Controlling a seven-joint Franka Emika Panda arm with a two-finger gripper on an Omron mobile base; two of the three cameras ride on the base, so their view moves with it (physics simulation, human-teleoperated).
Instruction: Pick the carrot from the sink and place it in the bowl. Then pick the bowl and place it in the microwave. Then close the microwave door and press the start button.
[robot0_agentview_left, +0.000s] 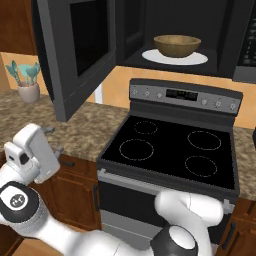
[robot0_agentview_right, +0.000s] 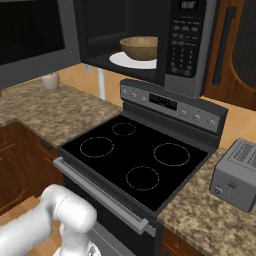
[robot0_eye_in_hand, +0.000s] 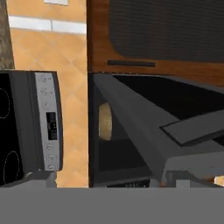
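The black microwave (robot0_agentview_left: 170, 30) hangs open above the stove. Inside it the tan wooden bowl (robot0_agentview_left: 177, 45) (robot0_agentview_right: 140, 47) sits on the white turntable plate (robot0_agentview_left: 200, 58). The microwave door (robot0_agentview_left: 75, 50) (robot0_agentview_right: 30, 35) is swung wide out to the left. The carrot is hidden and the sink is out of view. My gripper (robot0_agentview_left: 54, 141) is low at the left, in front of the counter and below the door's lower edge, open with nothing between its fingers. In the rolled hand view the gripper (robot0_eye_in_hand: 112, 177) faces the door (robot0_eye_in_hand: 144, 131), with the bowl (robot0_eye_in_hand: 105, 121) a tan sliver behind it.
A black four-burner stove (robot0_agentview_left: 170, 150) stands under the microwave, with its control strip (robot0_agentview_right: 170, 102) at the back. A jar of teal utensils (robot0_agentview_left: 27, 85) stands on the granite counter (robot0_agentview_left: 75, 130) at the left. A grey toaster (robot0_agentview_right: 237, 175) is right of the stove.
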